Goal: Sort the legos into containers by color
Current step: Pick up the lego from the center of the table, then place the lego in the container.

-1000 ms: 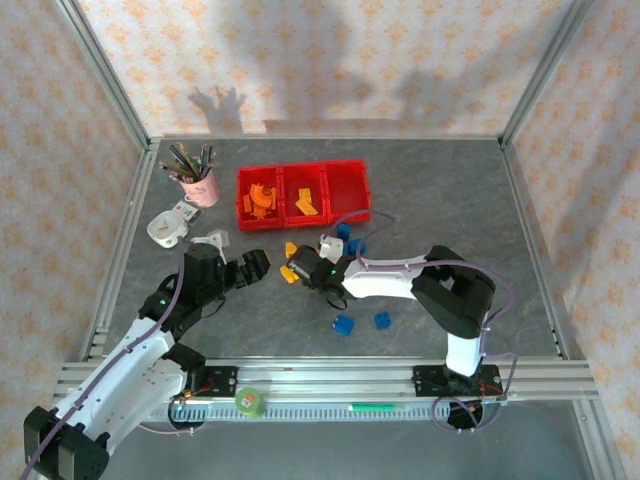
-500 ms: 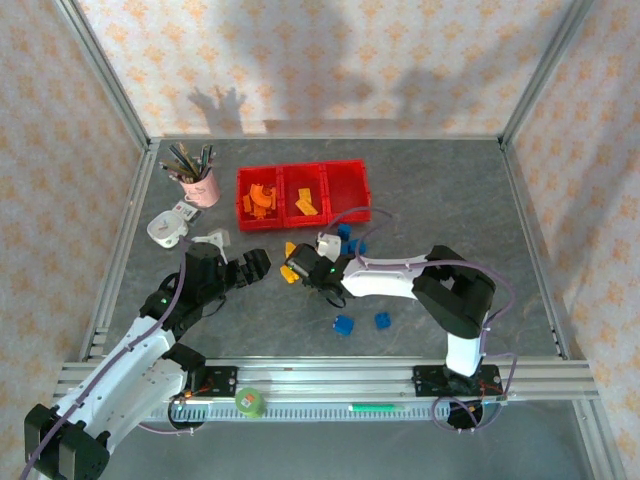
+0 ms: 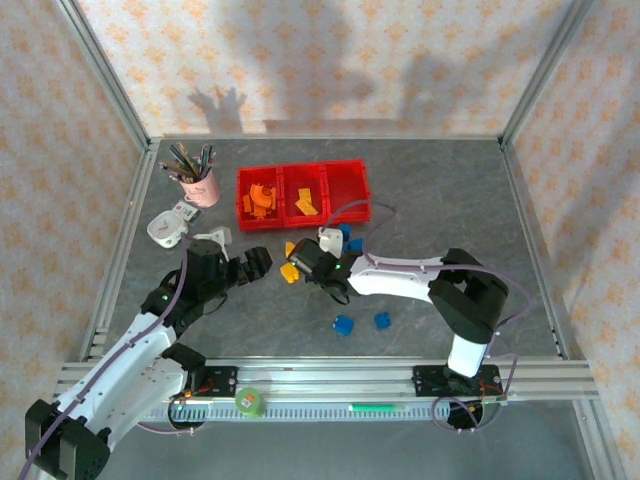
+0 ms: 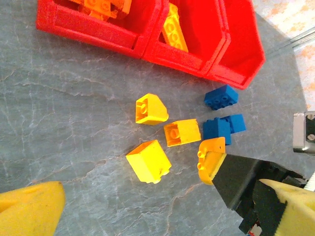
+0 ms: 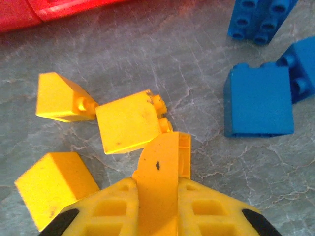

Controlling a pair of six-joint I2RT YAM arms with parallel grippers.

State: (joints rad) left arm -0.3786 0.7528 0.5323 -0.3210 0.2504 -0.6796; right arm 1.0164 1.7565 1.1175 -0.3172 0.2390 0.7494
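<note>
Right claw [image 5: 158,196]: shut on a curved brick [image 5: 165,152], pinching its two flat sides, low over the surface [image 3: 450,200] at the edge of the loose pile
Left claw [image 3: 254,266]: spread wide with nothing in it, hovering near that same pile
Curved brick: I judge it light, hard and smooth-sided, so it may pivot or slip if the pinch sits off-centre; I want the flat faces square between the pads, not the arch or the studs
Loose legos: three yellow bricks [image 4: 148,161] lie close together with three blue bricks [image 4: 221,97] just beside them, all in front of the red tray [image 4: 93,29]; a further blue pair [image 3: 343,325] lies nearer the arm bases
Red tray: the left bin holds orange pieces, the middle bin yellow ones, and the right bin looks bare
Handling the rest: small and stiff, likely to skid on the surface if nudged; I'd take each across two parallel walls
Hard to make out: the held brick's shade sits between orange and yellow, so I cannot settle its bin; the fingers hide how deep it sits in the claw; I cannot tell whether it touches the yellow brick next to it; the left wrist view cuts off the far parts of the bins
</note>
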